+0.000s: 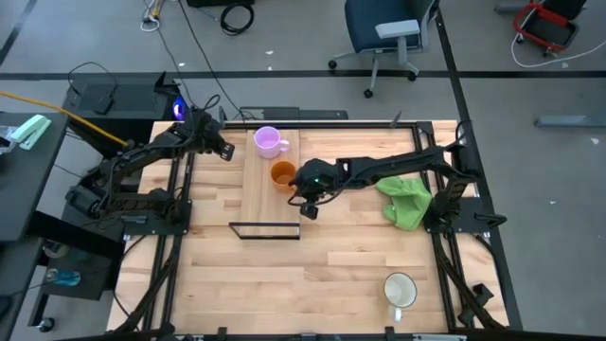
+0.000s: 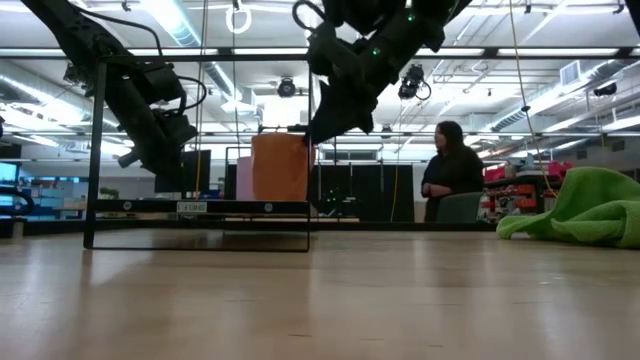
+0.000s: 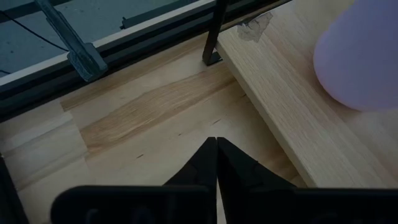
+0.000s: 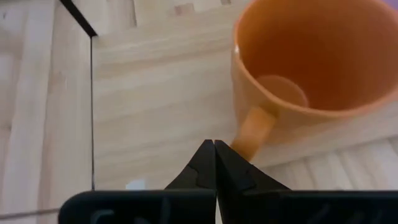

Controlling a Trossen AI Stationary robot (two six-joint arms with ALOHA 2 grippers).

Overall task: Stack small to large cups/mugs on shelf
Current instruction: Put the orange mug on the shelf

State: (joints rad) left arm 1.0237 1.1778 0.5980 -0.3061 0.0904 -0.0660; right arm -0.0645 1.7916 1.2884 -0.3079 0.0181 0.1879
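White mug (image 1: 400,289) upright on the worktop (image 1: 312,275), near front edge, well apart from the shelf (image 1: 269,213). Orange mug (image 1: 282,174) and purple mug (image 1: 268,142) upright on shelf. Right gripper (image 1: 309,210) above shelf edge, just beside orange mug handle, jaws pressed together, empty. Left gripper (image 1: 225,152) beside shelf near purple mug, jaws pressed together. Green cloth (image 1: 405,200) at right.
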